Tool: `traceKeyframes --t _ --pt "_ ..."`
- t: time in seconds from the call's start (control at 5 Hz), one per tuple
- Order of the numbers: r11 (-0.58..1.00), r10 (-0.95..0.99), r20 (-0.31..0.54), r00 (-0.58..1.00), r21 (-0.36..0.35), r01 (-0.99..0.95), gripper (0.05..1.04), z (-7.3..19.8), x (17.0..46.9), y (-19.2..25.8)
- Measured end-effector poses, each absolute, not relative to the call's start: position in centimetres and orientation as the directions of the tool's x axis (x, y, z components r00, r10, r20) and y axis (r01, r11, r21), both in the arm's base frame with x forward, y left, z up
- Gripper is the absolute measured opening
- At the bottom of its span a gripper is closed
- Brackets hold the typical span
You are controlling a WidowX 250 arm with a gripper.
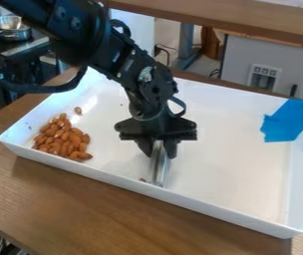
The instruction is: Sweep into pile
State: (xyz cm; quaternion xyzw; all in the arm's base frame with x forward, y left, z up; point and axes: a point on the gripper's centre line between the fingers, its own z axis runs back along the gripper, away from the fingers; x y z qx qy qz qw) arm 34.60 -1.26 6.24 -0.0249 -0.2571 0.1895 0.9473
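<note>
Nuts (60,142): heaped inside the tray (214,208), toward its left end in view.
Loose nut (78,110): in the tray, off the heap.
Stray bit (143,180): by the tray's near wall.
Gripper (158,149): closed on the blade (159,167), mid-tray.
Blade risk: if its low end catches the near wall, it may twist.
Stray risk: a raised edge could skip over it.
Heap risk: too hard a push would likely scatter it.

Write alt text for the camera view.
A black robot gripper holds a shiny metal tool in a white tray on a wooden table. Almonds lie piled toward the picture's left, a loose one behind them; blue tape covers the tray's right corner.
</note>
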Motion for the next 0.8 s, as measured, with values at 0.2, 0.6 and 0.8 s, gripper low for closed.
traceKeyframes --t 0.2,0.6,0.8 --pt "0.922 0.379 0.481 0.791 -0.126 -0.365 0.384 6.3 34.3 1.3" --pt "0.947 0.289 0.52 0.804 -0.035 -0.318 0.384 6.6 33.1 6.9" --pt "0.945 0.296 0.527 0.796 -0.043 -0.323 0.384 7.5 32.9 5.4"
